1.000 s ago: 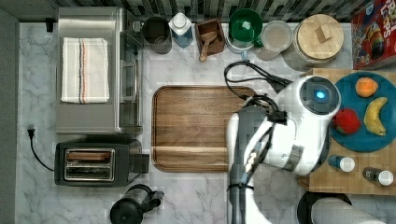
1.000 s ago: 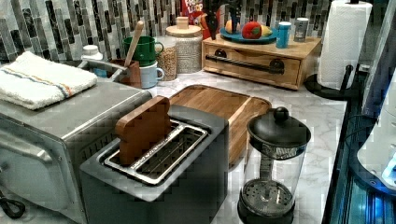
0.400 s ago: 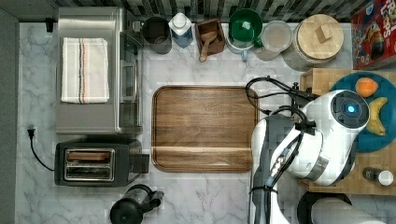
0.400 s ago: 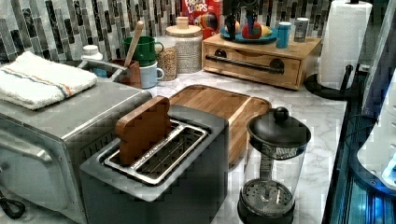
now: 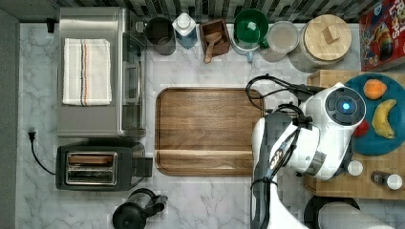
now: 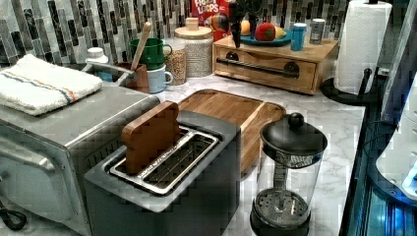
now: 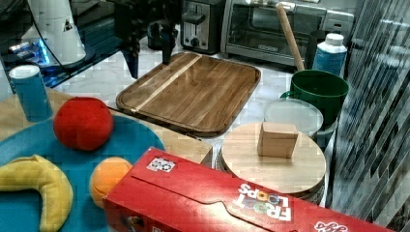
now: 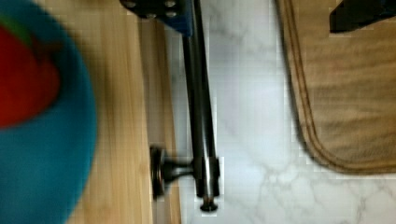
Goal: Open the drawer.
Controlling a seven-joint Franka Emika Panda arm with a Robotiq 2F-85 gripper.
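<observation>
Gripper poised over the handle, drawer not yet pulled.

The wide, shallow light-wood drawer (image 6: 268, 66) sits shut, flush in its butcher-block-topped unit (image 6: 324, 49) at the left view's upper right, beside the dark walnut tray (image 5: 205, 129). In the wrist view the black two-finger gripper (image 8: 275, 11) hangs with fingers apart, above the long black bar handle (image 8: 201, 116) and not yet closed on it. Closing on the bar and pulling remain, so the task looks barely begun.
</observation>
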